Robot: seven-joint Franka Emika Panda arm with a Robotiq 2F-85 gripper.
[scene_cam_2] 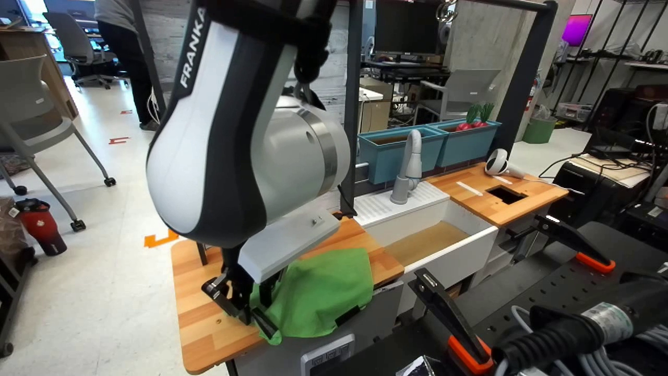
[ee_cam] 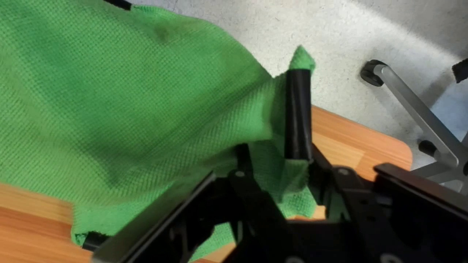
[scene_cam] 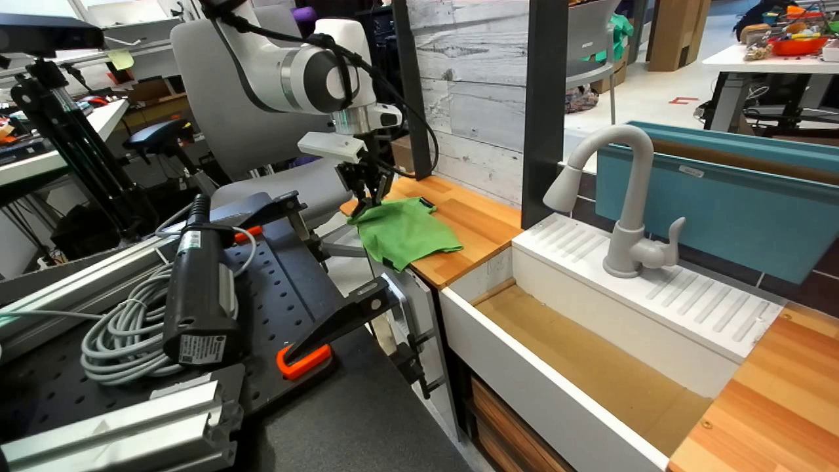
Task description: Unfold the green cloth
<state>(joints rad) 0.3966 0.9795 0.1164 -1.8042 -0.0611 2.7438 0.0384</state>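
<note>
The green cloth (scene_cam: 409,233) lies over the wooden counter's end and hangs past its front edge; it also shows in an exterior view (scene_cam_2: 326,292). In the wrist view the cloth (ee_cam: 128,102) is doubled, with an upper layer raised above a lower one. Black strips mark its edges. My gripper (ee_cam: 279,157) is low at the cloth's outer end, also visible in both exterior views (scene_cam: 368,204) (scene_cam_2: 259,322). Its fingers stand apart, with a cloth corner bearing a black strip (ee_cam: 298,113) between them, close to one finger. The gripper hides part of the cloth.
The wooden counter (scene_cam_2: 209,342) ends just beyond the gripper, with floor below. A white sink (scene_cam: 544,373) with a grey faucet (scene_cam: 632,196) adjoins the counter. A black table (scene_cam: 367,406) with orange-tipped clamps stands in front. A grey plank wall (scene_cam: 472,92) rises behind.
</note>
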